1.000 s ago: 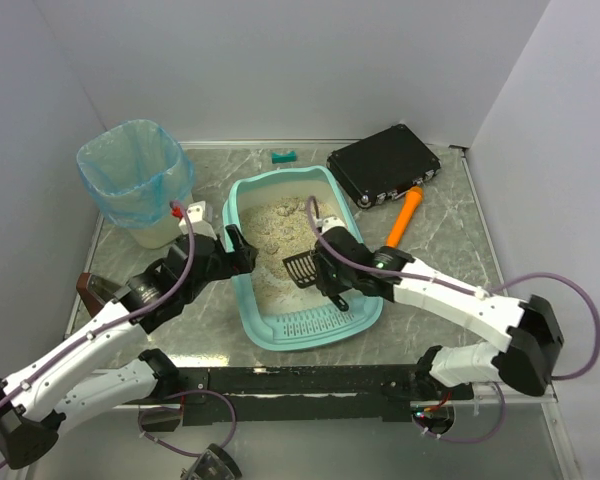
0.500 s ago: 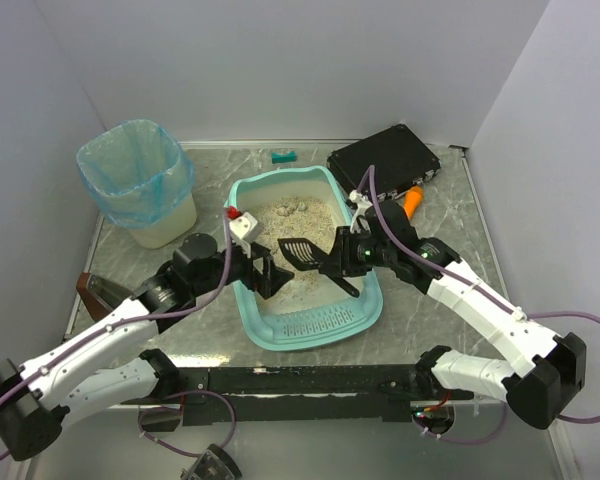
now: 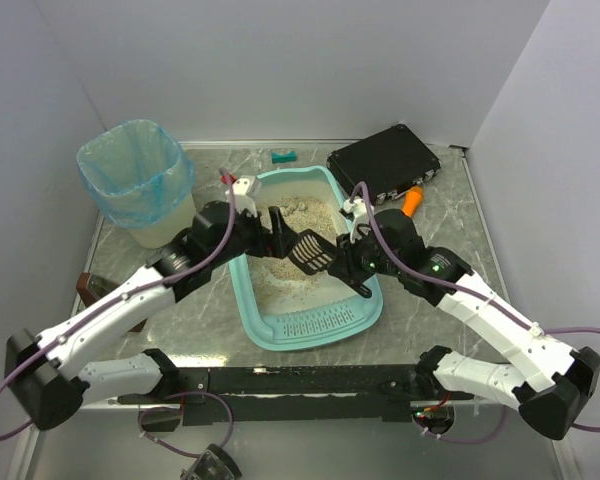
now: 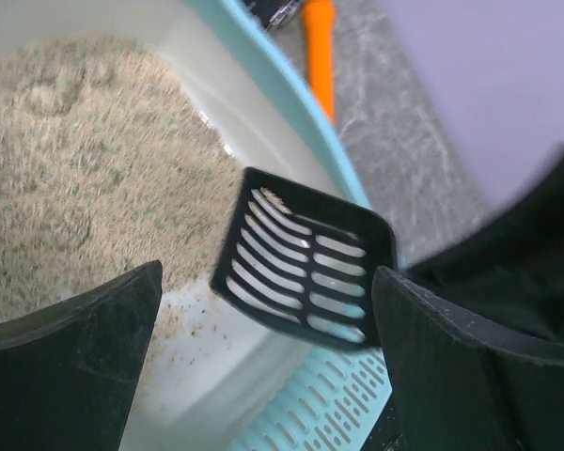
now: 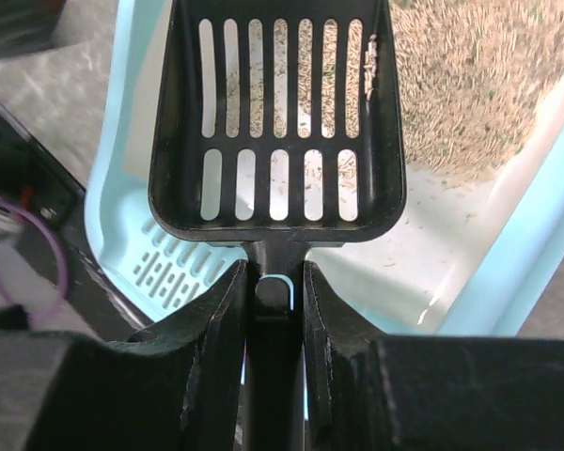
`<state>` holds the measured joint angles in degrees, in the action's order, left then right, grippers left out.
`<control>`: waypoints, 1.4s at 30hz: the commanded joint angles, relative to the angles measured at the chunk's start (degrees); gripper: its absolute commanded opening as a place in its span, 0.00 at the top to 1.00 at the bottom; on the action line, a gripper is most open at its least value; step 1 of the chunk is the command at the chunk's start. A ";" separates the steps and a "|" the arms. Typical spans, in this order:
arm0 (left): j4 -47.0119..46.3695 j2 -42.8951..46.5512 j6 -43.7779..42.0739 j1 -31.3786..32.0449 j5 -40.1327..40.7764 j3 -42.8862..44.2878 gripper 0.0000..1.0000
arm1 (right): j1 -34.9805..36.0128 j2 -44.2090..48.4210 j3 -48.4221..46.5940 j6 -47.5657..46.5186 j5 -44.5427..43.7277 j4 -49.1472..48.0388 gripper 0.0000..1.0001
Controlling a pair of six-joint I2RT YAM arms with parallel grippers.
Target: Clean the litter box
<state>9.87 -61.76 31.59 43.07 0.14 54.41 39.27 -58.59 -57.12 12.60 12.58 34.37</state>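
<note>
Litter box (image 3: 315, 322) sits mid-tabletop (image 3: 460, 250), slotted lip at the near end, with most of the beige litter (image 3: 280, 275) piled toward the far end. The right end effector (image 5: 273, 282) is clamped narrow on the handle of a black slotted scoop (image 5: 277, 122) and holds it above the box's right side. The scoop is pretty much empty, just a few crumbs stuck on it. The left end effector (image 3: 270, 235) hangs over the box's far left part, fingers spread wide with nothing gripped, facing the scoop head. Can't tell if they touch. A blue-bagged bin (image 3: 135, 185) is far left and a black case (image 3: 385, 162) far right, with an orange-handled tool (image 3: 412, 200) just beside the case.
</note>
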 commanded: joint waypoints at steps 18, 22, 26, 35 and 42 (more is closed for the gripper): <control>-1.43 -6.36 18.76 -5.36 -11.83 -2.55 0.89 | 6.53 3.48 -1.15 -8.29 -11.61 -6.16 0.92; -1.78 -6.80 22.53 -6.59 -10.43 -3.96 0.99 | 6.53 3.31 -1.32 -5.32 -13.80 -5.63 0.69; -3.71 -6.18 25.88 -8.09 -11.38 -5.63 0.99 | 6.44 3.48 -1.59 -1.09 -16.88 -6.24 0.31; -9.16 -1.44 30.98 -12.65 -12.27 -9.67 0.99 | 3.89 9.70 -1.77 21.48 -27.52 1.12 0.00; -12.24 1.20 33.00 -14.94 -12.44 -9.24 0.99 | 1.16 22.45 10.87 40.55 -21.13 -6.29 0.00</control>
<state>3.62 -62.33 61.76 28.80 -10.81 44.14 40.77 -42.17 -53.17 38.79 -11.14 33.41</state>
